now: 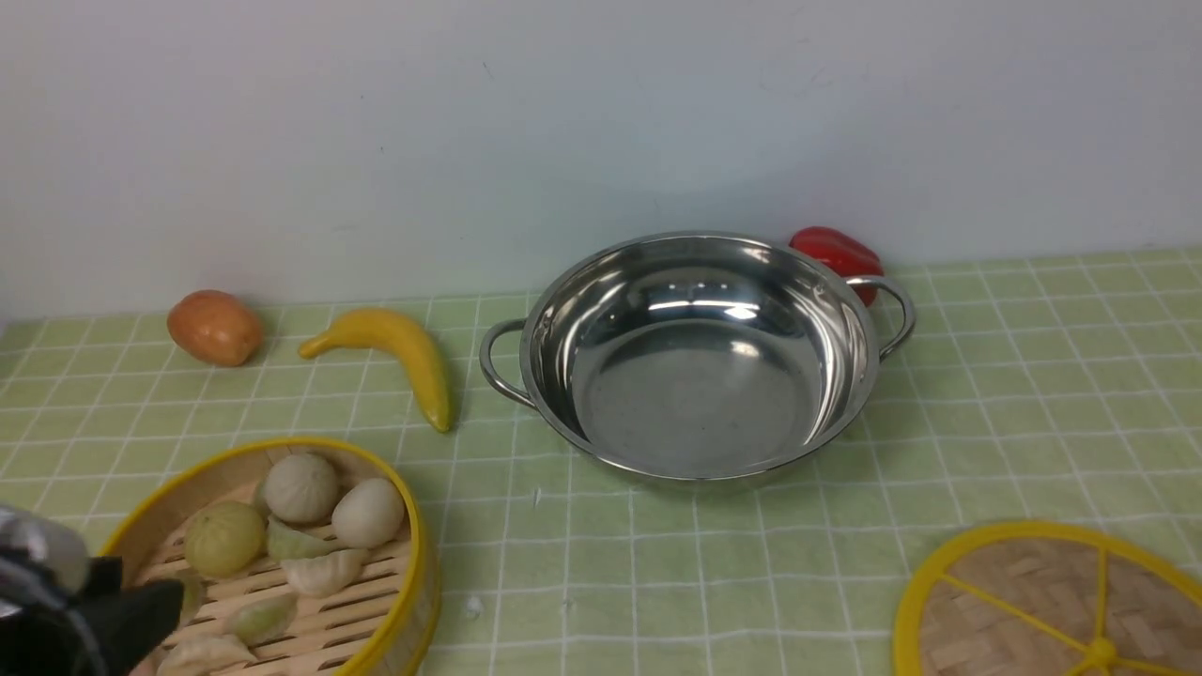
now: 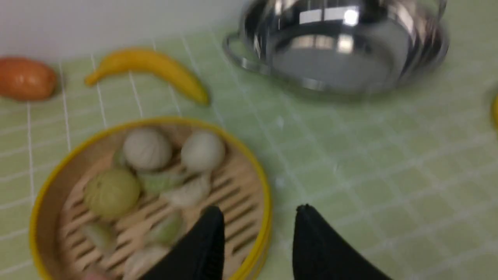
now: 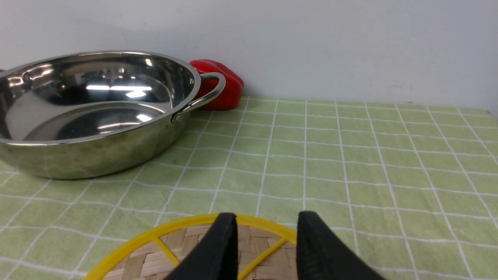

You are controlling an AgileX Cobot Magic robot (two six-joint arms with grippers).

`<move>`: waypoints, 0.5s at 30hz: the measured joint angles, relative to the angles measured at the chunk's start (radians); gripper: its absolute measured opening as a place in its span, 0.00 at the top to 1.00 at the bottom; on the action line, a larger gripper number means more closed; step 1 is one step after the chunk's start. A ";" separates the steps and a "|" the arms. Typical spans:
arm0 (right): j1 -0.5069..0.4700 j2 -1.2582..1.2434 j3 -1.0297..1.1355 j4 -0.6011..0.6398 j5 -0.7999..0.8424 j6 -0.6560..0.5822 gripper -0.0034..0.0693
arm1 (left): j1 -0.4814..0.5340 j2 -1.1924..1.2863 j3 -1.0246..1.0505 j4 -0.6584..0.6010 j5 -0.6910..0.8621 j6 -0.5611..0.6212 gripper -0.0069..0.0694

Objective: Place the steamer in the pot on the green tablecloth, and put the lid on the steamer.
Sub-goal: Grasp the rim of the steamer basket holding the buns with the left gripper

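Starting at your left: nothing placed yet. The left gripper (image 2: pixel 258 212), jaws spread, is in the air above the steamer (image 1: pixel 418 563), which sits near-left on the green tablecloth (image 1: pixel 751 563). The pot (image 1: pixel 695 376), centre back, is empty. The lid (image 1: pixel 1024 601) lies flat near-right, with the right gripper (image 3: pixel 267 216) parted above it. Both placements remain. The cloth is flat; an orange-brown fruit (image 1: pixel 214 326), a banana (image 1: pixel 404 352) and a red pepper (image 1: pixel 836 252) sit along the white wall (image 1: pixel 601 122).
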 joint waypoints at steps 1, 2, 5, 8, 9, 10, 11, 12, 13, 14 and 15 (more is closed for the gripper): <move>0.000 0.000 0.000 0.000 0.000 0.000 0.62 | 0.000 0.044 -0.014 0.024 0.025 0.021 0.59; 0.000 0.000 0.000 0.000 0.000 0.000 0.62 | 0.000 0.066 -0.020 0.037 0.034 0.030 0.59; 0.000 0.000 0.000 0.000 0.000 0.000 0.62 | 0.000 0.266 -0.052 0.051 0.066 0.086 0.59; 0.000 0.000 0.000 0.000 0.000 0.000 0.62 | -0.020 0.416 -0.066 0.021 0.068 0.145 0.59; 0.000 0.000 0.000 0.000 0.000 0.000 0.62 | -0.031 0.454 -0.070 0.018 0.067 0.162 0.59; 0.000 0.000 0.000 0.000 0.000 0.000 0.62 | -0.052 0.506 -0.075 0.015 0.064 0.184 0.59; 0.000 0.000 0.000 0.000 0.000 0.000 0.62 | -0.056 0.515 -0.077 0.015 0.063 0.187 0.59; 0.000 0.000 0.000 0.000 0.000 0.000 0.62 | -0.084 0.570 -0.082 0.015 0.056 0.204 0.59; 0.000 0.000 0.000 0.000 0.000 0.000 0.62 | -0.088 0.577 -0.083 0.017 0.054 0.206 0.59; 0.000 0.000 0.000 0.000 0.000 0.000 0.62 | -0.110 0.614 -0.086 0.022 0.040 0.210 0.59; 0.000 0.000 0.000 0.000 0.000 0.000 0.62 | -0.135 0.652 -0.092 0.038 0.021 0.214 0.59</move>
